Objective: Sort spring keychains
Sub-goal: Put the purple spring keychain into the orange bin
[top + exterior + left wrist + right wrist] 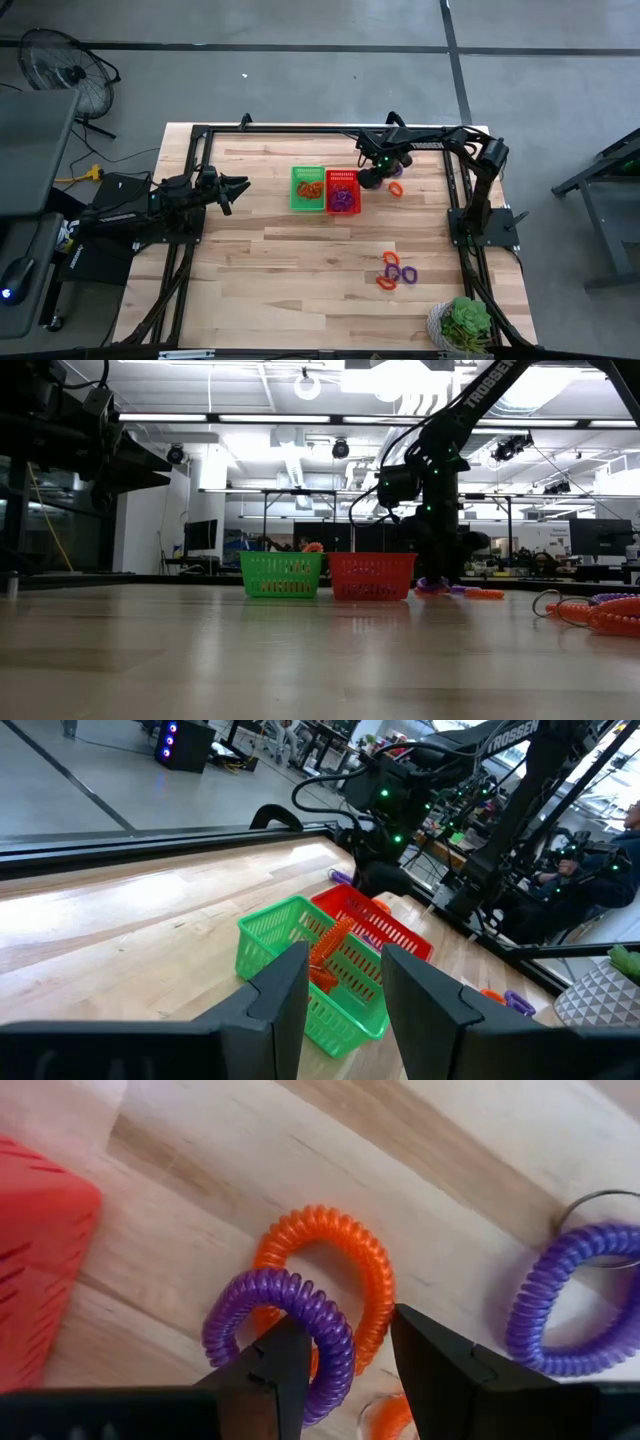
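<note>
My right gripper is open and low over the table, just right of the red basket. Its fingers stand on either side of the rim of a purple keychain, which lies partly on an orange keychain. A second purple keychain lies beside them. A few more orange and purple keychains lie toward the near right. The green basket holds orange keychains and the red one holds purple ones. My left gripper is open and waits left of the green basket. My right gripper comes from above with the purple keychain's rim in the gap between its fingers. The rim lies close beside one finger. I cannot tell whether that finger touches it. The keychain lies flat on the table and on the orange one.
The two baskets stand side by side at the table's middle. A black frame runs along the far edge and both sides. A green plant in a grey pot sits at the near right corner. Bare wood lies between the baskets and the near edge.
</note>
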Available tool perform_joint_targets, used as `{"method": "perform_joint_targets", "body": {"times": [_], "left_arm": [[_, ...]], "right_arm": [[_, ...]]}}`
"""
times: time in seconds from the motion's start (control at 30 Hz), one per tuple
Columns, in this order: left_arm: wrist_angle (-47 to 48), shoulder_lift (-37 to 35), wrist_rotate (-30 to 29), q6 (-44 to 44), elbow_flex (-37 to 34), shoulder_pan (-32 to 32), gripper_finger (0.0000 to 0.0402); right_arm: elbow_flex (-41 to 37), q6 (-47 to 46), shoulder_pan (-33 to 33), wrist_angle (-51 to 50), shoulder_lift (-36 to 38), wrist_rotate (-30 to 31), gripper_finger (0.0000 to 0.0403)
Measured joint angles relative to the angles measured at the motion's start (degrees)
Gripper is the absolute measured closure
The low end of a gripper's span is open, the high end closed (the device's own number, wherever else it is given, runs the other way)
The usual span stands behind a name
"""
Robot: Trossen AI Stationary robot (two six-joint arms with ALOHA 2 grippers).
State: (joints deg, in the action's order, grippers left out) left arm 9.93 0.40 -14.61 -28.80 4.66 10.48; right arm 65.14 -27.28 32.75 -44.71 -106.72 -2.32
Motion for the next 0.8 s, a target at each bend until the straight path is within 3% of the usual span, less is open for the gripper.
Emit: {"method": "perform_joint_targets", "body": {"times": [0.8], "left_arm": [[0.0, 0.0, 0.0, 0.0, 0.0, 0.0, 0.0275]], "right_arm": [[-0.3, -1.9, 0.0, -0.2, 3.1, 2.4, 0.027]]}}
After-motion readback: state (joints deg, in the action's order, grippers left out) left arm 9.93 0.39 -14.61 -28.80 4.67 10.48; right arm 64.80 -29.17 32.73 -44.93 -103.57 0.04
